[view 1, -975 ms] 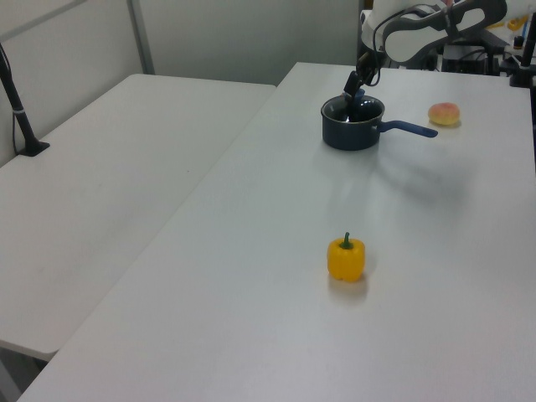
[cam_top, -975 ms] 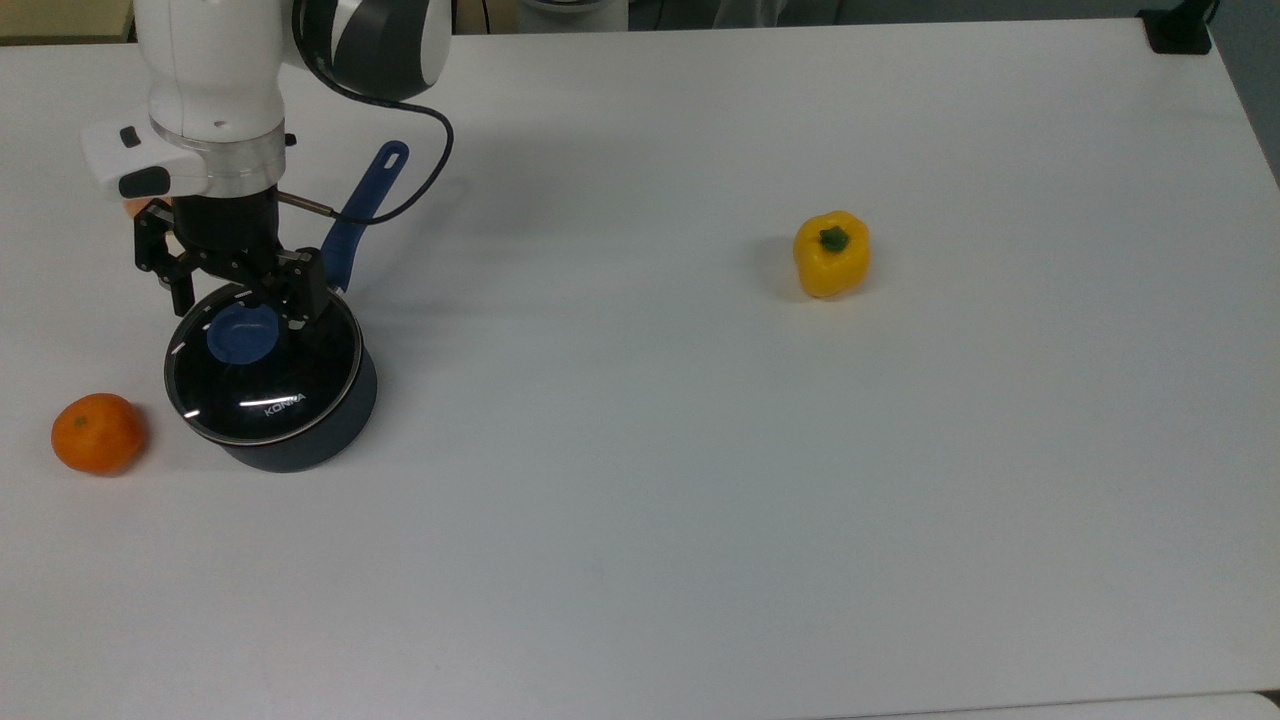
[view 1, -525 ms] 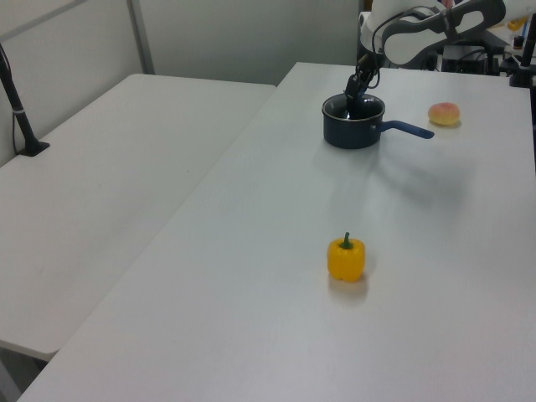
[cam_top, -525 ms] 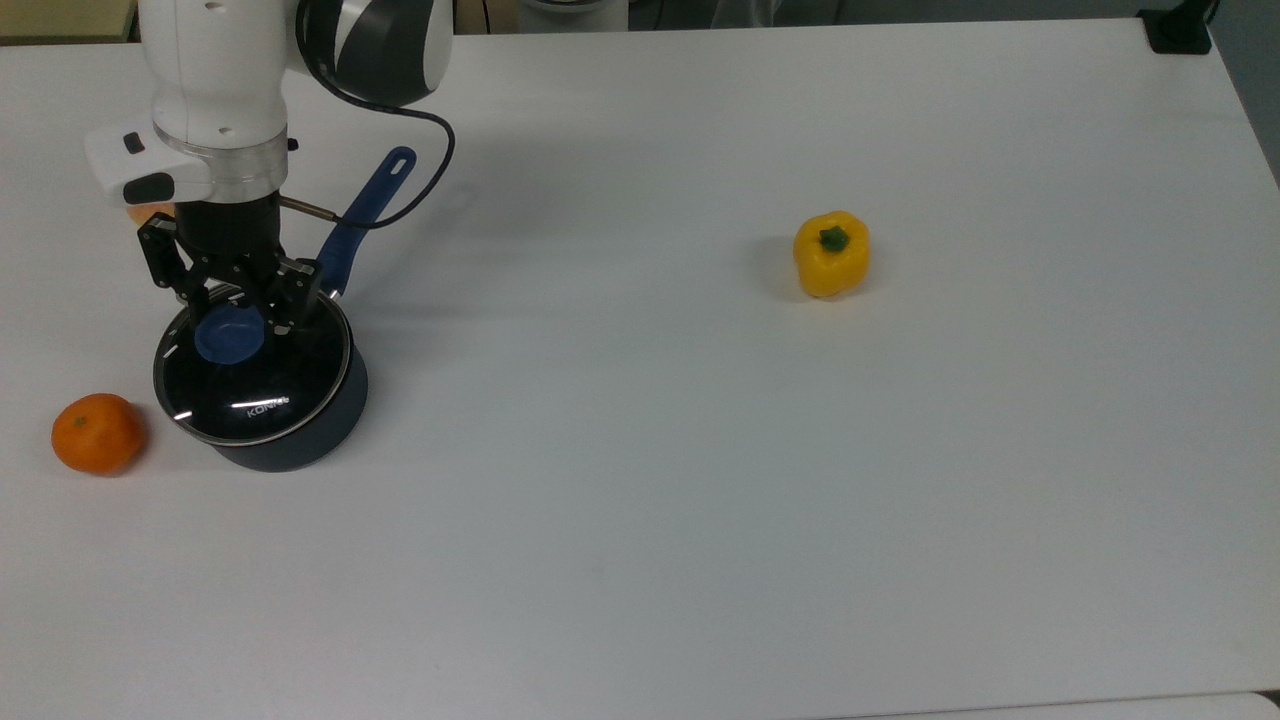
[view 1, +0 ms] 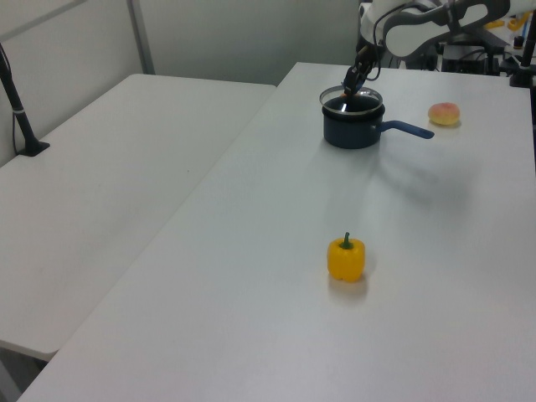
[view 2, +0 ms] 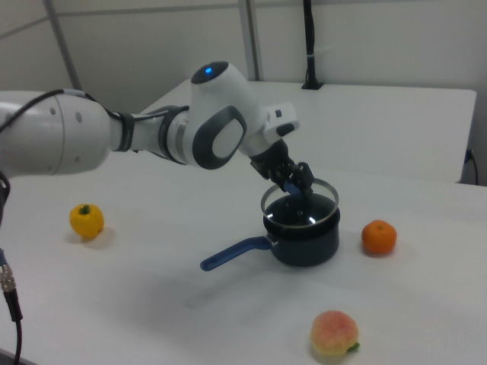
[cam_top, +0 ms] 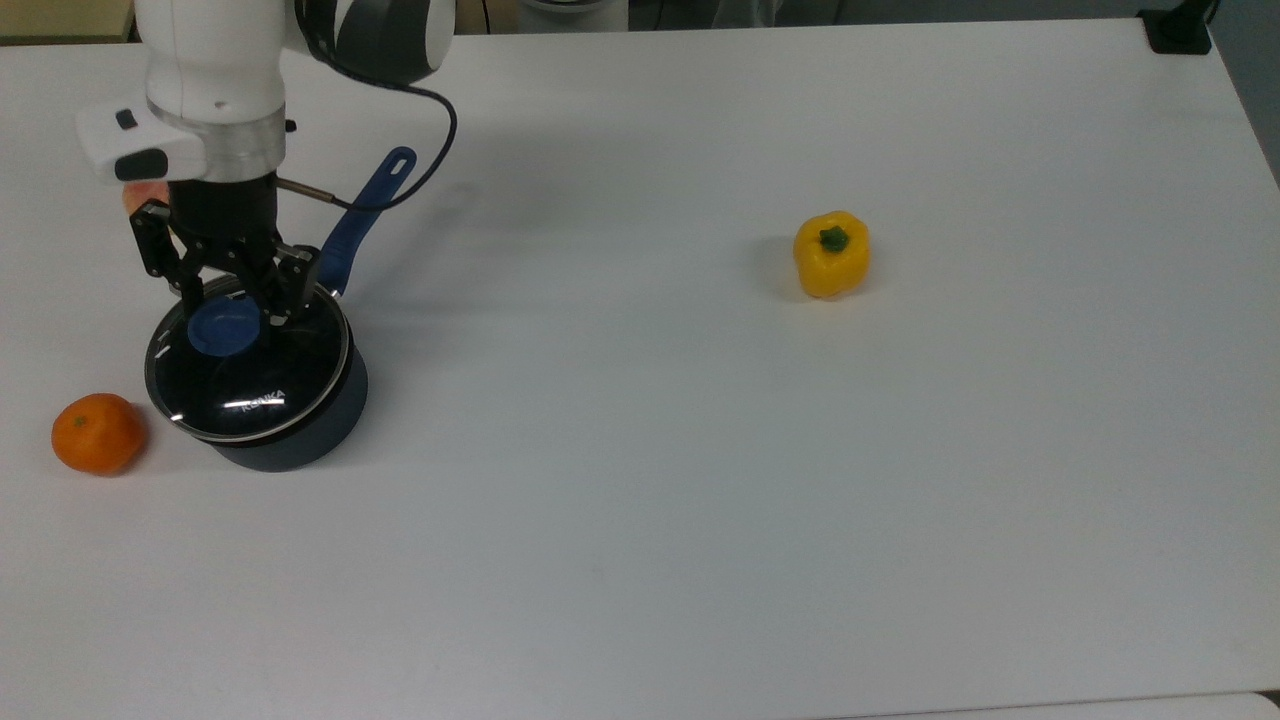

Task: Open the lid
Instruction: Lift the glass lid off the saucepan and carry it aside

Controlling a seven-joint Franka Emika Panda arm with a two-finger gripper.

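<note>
The black two-finger gripper [cam_top: 232, 300] at the end of the white robot arm [cam_top: 210, 90] is closed on the blue round knob [cam_top: 225, 328] of the round clear glass lid with a thin steel rim [cam_top: 250, 370]. In the right view the gripper [view 2: 298, 188] holds the lid [view 2: 299, 199] a little above the dark saucepan with a blue handle [view 2: 304, 236], and the lid is tilted. In the top view the lid sits a bit toward the top view's left of the saucepan [cam_top: 300, 440], so the pan's dark side peeks out below and on the top view's right. Small white letters show on the glass. The pan's blue handle [cam_top: 365, 215] points up and toward the top view's right.

A round orange fruit [cam_top: 97, 433] lies on the white table [cam_top: 700, 450], just beside the saucepan on the top view's left. A yellow bell pepper with a green stem [cam_top: 831, 253] stands well apart, toward the top view's right. In the right view a pink and yellow peach [view 2: 333, 334] lies near the front edge of the table. In the left view the saucepan [view 1: 352, 126] is at the far end of the table, with the peach [view 1: 444, 113] near it and the pepper [view 1: 346, 258] closer to the camera
</note>
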